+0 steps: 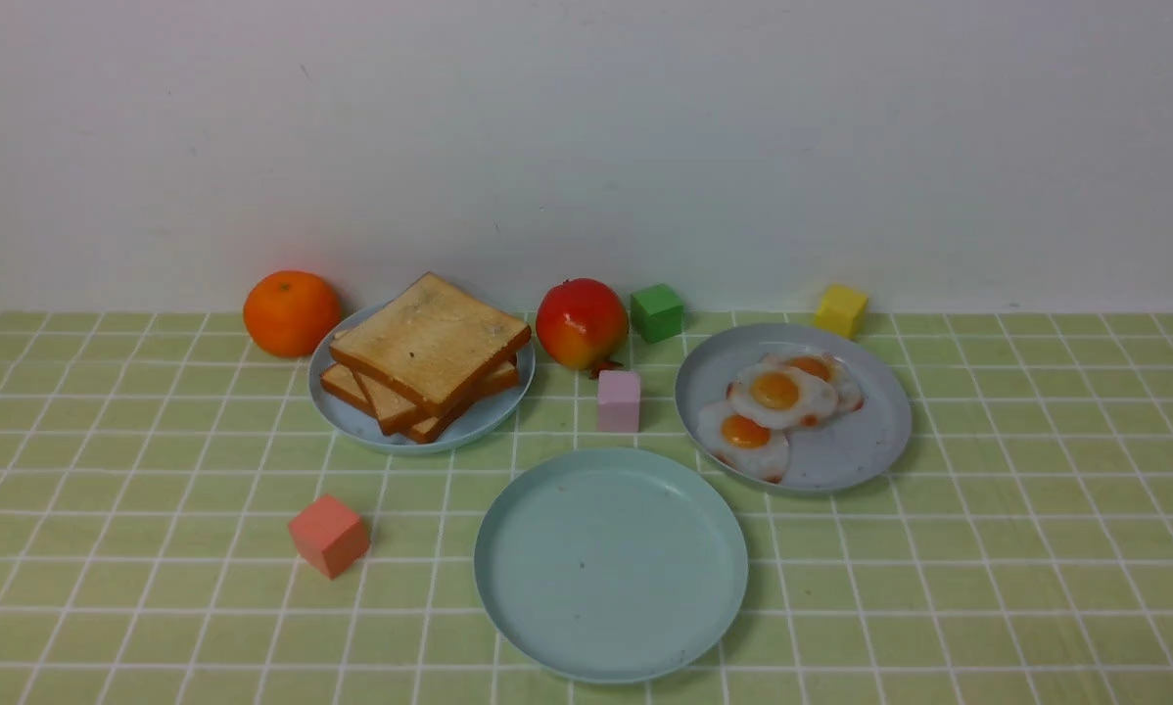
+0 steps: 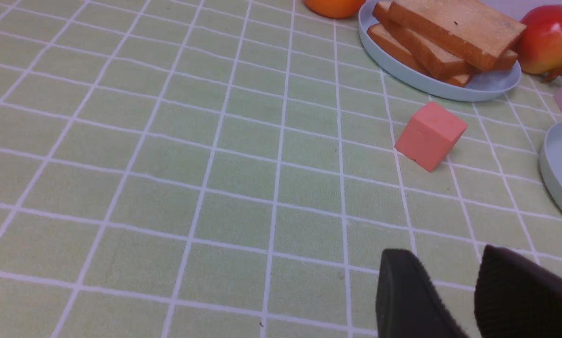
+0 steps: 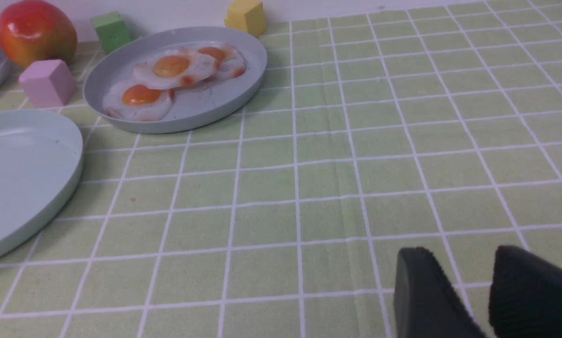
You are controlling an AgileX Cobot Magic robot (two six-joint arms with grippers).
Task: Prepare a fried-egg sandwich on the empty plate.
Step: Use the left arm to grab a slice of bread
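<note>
- The left gripper [image 2: 447, 263] hangs low over the surface [image 2: 168, 188], left of the plate [image 1: 508, 597]. Its fingers are parted and carry nothing, so I'd say it is ready for bread.
- The toast slices [image 1: 430, 343] lie stacked on a sky-blue plate [image 1: 493, 419], behind and left of the plate, a handy supply.
- The plate itself sits bare at the front, free for building.
- The fried eggs [image 1: 780, 394] overlap on a grey-blue plate [image 1: 866, 446], behind and right of the plate.
- The right gripper [image 3: 461, 258], right of the plate, is likewise parted and empty.

The top toast slice [image 1: 430, 338] hides most of the lower toast slices [image 1: 381, 401]. The top fried egg [image 1: 780, 392] partly covers the rear fried egg [image 1: 829, 369] at its 2 o'clock. Both wrist views crop the mint-teal plate [image 3: 23, 169].
</note>
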